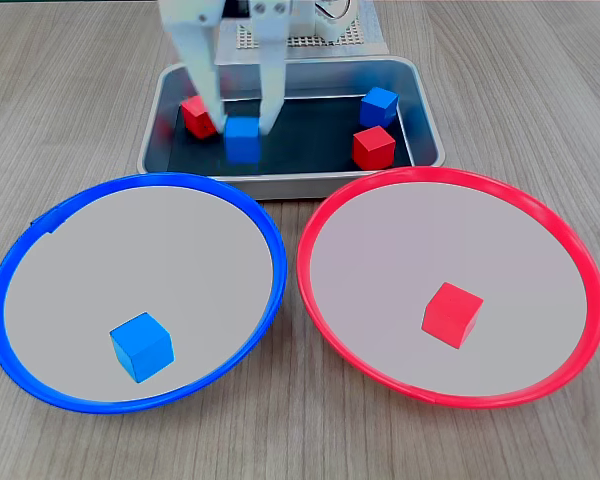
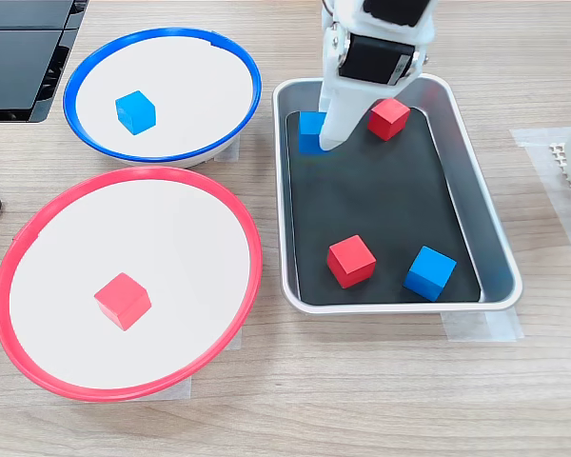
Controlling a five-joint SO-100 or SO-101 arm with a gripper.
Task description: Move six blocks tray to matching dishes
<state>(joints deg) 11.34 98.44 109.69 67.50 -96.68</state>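
In a fixed view, the blue-rimmed dish [image 1: 40, 225] and red-rimmed dish [image 1: 580, 250] each hold one block. Behind, in the tray [image 1: 290, 185], the gripper [image 1: 242, 128] reaches straight down, fingers clasping a blue block [image 1: 242, 142].

Six cubes: three red [image 2: 351, 260] [image 2: 389, 117] [image 2: 123, 300], three blue [image 2: 429, 272] [image 2: 310, 129] [image 2: 135, 111]. Four in one tray [image 2: 490, 243], one per dish. Two dishes: blue-rimmed [image 2: 250, 81], red-rimmed [image 2: 247, 228].
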